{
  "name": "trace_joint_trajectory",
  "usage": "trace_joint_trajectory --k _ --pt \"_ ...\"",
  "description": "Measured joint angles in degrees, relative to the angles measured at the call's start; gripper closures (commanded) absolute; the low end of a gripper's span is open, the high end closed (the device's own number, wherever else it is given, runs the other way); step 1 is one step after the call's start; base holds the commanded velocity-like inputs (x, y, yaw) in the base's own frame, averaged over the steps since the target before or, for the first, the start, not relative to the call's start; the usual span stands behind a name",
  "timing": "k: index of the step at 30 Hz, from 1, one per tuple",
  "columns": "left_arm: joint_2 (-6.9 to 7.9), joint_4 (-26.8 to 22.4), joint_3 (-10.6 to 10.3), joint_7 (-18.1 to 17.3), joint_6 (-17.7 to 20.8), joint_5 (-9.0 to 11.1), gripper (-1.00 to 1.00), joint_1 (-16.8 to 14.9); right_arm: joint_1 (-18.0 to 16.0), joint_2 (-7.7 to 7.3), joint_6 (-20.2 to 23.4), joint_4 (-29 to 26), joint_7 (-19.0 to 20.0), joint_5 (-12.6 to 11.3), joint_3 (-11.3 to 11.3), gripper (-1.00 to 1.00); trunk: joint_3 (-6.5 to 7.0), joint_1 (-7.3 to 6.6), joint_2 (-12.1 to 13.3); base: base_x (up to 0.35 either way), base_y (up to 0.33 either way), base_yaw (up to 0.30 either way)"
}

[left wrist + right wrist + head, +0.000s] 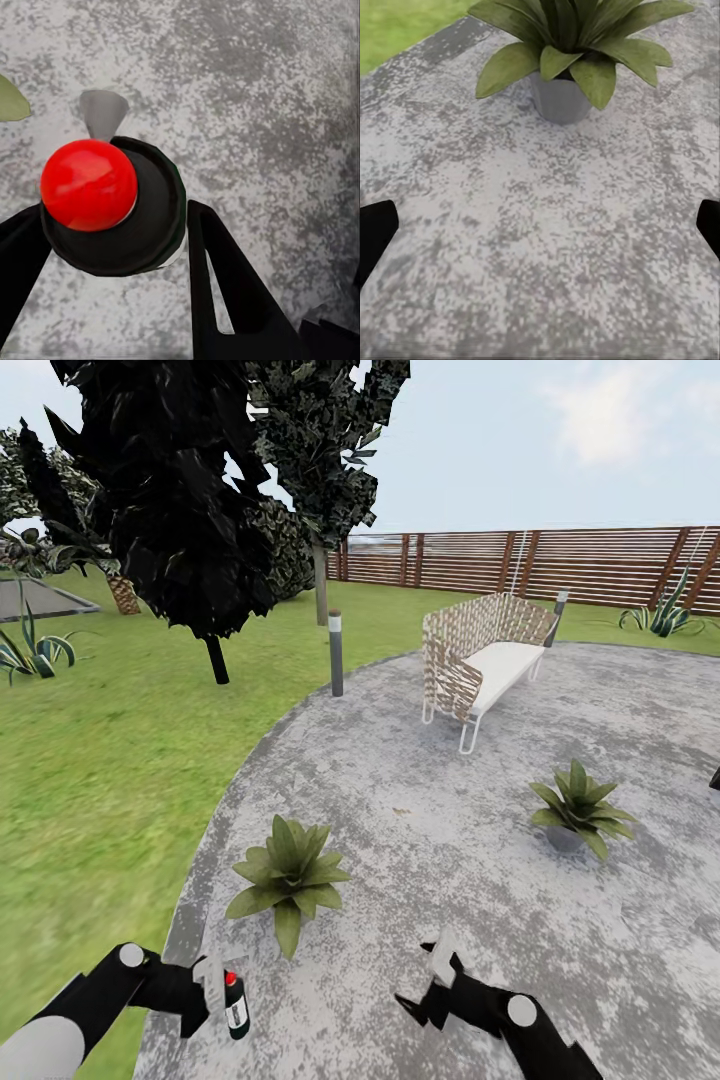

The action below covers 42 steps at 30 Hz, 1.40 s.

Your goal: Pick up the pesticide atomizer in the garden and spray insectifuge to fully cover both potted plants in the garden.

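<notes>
**Left pincer on sprayer, right pincer empty over paving**

Left pincer (pixel 215 985): fingers closed around the sprayer (pixel 235 1005), one dark finger (pixel 225 292) on each side of the body in the left wrist view. Sprayer is upright, low at the near edge of the paving (pixel 420 840), just in front of the nearer potted plant (pixel 290 870). Whether its base touches the paving or is lifted clear, can't tell.

Sprayer look: dark green bottle with a pale label, red cap on top, grey nozzle sticking out from the head. From above, in the left wrist view, it reads as a red ball (pixel 88 184) on a round dark body, with a grey cone beside it.

Right pincer (pixel 440 975): spread wide, nothing between the fingers. Right wrist view shows only the two dark fingertips (pixel 375 232) at the picture's edges, with the plant (pixel 574 37) in its small grey pot ahead on the mottled grey paving.

Second potted plant (pixel 580 805) sits further out on the paving, well apart from the first. A wicker bench (pixel 485 660) stands beyond, with lawn (pixel 100 760) to the left and a slatted wooden fence (pixel 560 565) behind.
</notes>
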Motion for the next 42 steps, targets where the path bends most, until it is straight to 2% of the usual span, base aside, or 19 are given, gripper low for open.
trace_joint_trajectory --k 1,4,7,11,13,15,17,19,23,25,28,29,31,33,42 --pt "-0.19 -0.76 0.02 -0.40 0.53 -1.20 1.00 -0.01 -0.35 0.07 1.09 0.01 1.15 -0.04 0.03 1.00 0.00 0.00 0.00 0.000 0.000 0.000" --pt "-0.56 -2.39 0.03 -0.81 2.88 -3.70 1.00 -0.03 -0.65 0.13 2.00 0.06 2.24 -0.11 0.12 1.00 0.00 0.00 0.00 0.000 0.000 0.000" --pt "-0.90 -2.82 -0.08 -0.94 4.30 -4.54 1.00 0.00 -0.71 0.20 2.07 0.14 3.69 -0.16 0.25 1.00 0.00 0.00 0.00 0.000 0.000 0.000" --pt "-2.59 -2.97 -2.24 -1.49 4.82 -5.25 1.00 -0.03 -0.72 0.46 2.05 0.01 6.59 -0.17 0.30 1.00 0.00 0.00 0.00 0.000 0.000 0.000" --pt "-3.33 -3.42 -3.49 -1.61 5.73 -5.37 1.00 -0.07 -0.73 1.69 2.03 -0.03 7.20 -0.19 0.48 1.00 0.00 0.00 0.00 0.000 0.000 0.000" --pt "-3.55 -3.89 -3.74 -1.63 6.59 -5.37 1.00 -0.08 -0.73 2.30 2.06 -0.04 7.31 -0.22 1.95 1.00 0.00 0.00 0.00 0.000 0.000 0.000" --pt "-3.73 -4.34 -4.44 -1.67 7.13 -5.37 1.00 -0.08 -0.73 2.64 2.04 -0.04 7.32 -0.21 4.55 1.00 0.00 0.00 0.00 0.000 0.000 0.000" --pt "-3.96 -4.74 -6.10 -1.69 7.43 -5.42 1.00 -0.08 -0.73 2.94 2.06 -0.23 7.31 -0.27 6.71 1.00 0.00 0.00 0.00 0.000 0.000 0.000" --pt "-5.18 -4.93 -8.11 -1.62 8.30 -5.46 1.00 -0.08 -0.73 3.84 2.07 -1.94 7.40 -0.37 7.86 1.00 0.00 0.00 0.00 0.000 0.000 0.000" --pt "-5.74 -4.96 -8.42 -1.60 8.51 -5.48 1.00 -0.08 -0.73 4.46 2.07 -2.12 7.44 -0.38 8.26 1.00 0.00 0.00 0.00 0.000 0.000 0.000" --pt "-6.73 -4.96 -8.62 -1.62 8.63 -5.87 1.00 -0.08 -0.73 5.08 2.10 -2.31 7.42 -0.38 10.76 1.00 0.00 0.00 0.00 0.000 0.000 0.000" --pt "-6.92 -4.96 -8.64 -1.64 8.64 -6.50 1.00 -0.08 -0.73 5.14 2.14 -2.36 7.40 -0.38 11.55 1.00 0.00 0.00 0.00 0.000 0.000 0.000" --pt "-7.88 -4.91 -8.59 -1.74 8.59 -10.21 1.00 -0.08 -0.73 5.68 2.23 -2.56 7.38 -0.38 12.87 1.00 0.00 0.00 0.00 0.000 0.000 0.000" --pt "-8.60 -4.88 -8.57 -1.80 8.54 -11.58 1.00 -0.08 -0.73 5.82 2.25 -2.59 7.38 -0.36 13.06 1.00 0.00 0.00 0.00 0.000 0.000 0.000" --pt "-11.97 -5.01 -8.61 -1.89 8.15 -12.18 1.00 -0.15 -0.73 5.86 2.25 -2.60 7.38 -0.38 13.16 1.00 0.00 0.00 0.00 0.000 0.000 0.000"
